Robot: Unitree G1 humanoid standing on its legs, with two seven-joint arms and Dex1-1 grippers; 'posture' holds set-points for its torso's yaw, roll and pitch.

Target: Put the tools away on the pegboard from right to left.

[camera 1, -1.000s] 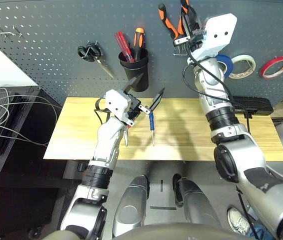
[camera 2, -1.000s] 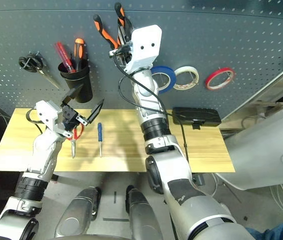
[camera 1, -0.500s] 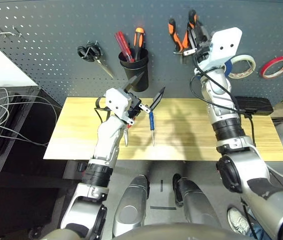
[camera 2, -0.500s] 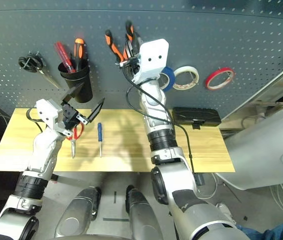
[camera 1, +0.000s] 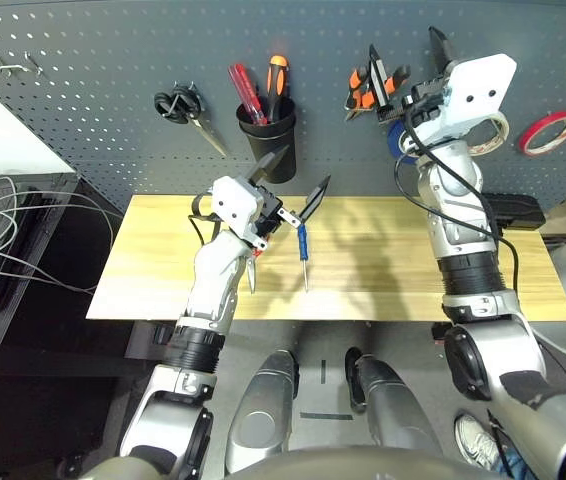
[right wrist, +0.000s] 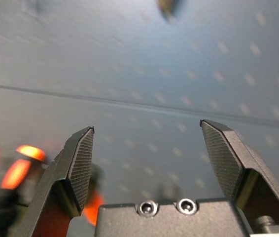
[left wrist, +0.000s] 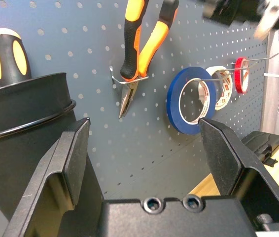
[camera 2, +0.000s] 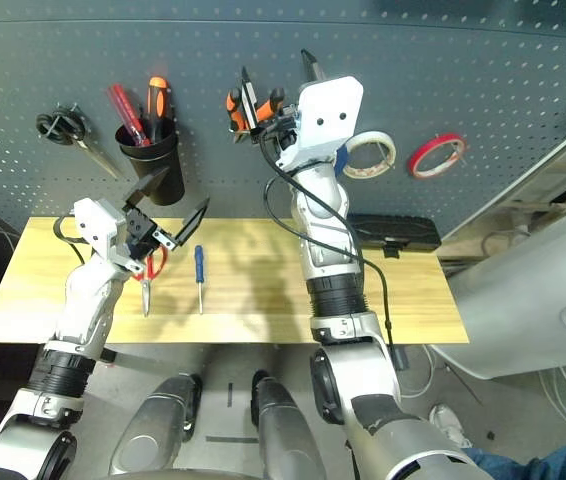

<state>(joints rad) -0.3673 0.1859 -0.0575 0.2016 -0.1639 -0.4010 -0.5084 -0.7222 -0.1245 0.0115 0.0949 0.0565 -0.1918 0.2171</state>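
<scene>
1. Slim blue-handled screwdriver (camera 1: 304, 256), likely next: lying flat on pale wooden table (camera 1: 383, 290), just right of red-handled scissors (camera 1: 251, 270).
2. Probably light, rigid, smooth; best taken across the blue handle, not the thin shaft.
3. Orange-and-black-handled pliers (left wrist: 139, 47) hanging on dark grey-blue pegboard (camera 1: 93, 90), right of black cup (camera 1: 269, 140); blue tape ring (left wrist: 189, 101) further right.
4. Left gripper (camera 1: 288, 180) spread wide, empty, near screwdriver.
5. Right gripper (camera 1: 403, 60) released, empty, beside pliers.

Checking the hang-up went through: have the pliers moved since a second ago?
Yes. The pliers dropped lower on the pegboard, now hanging beside the black cup; the right pincer has opened.
</scene>
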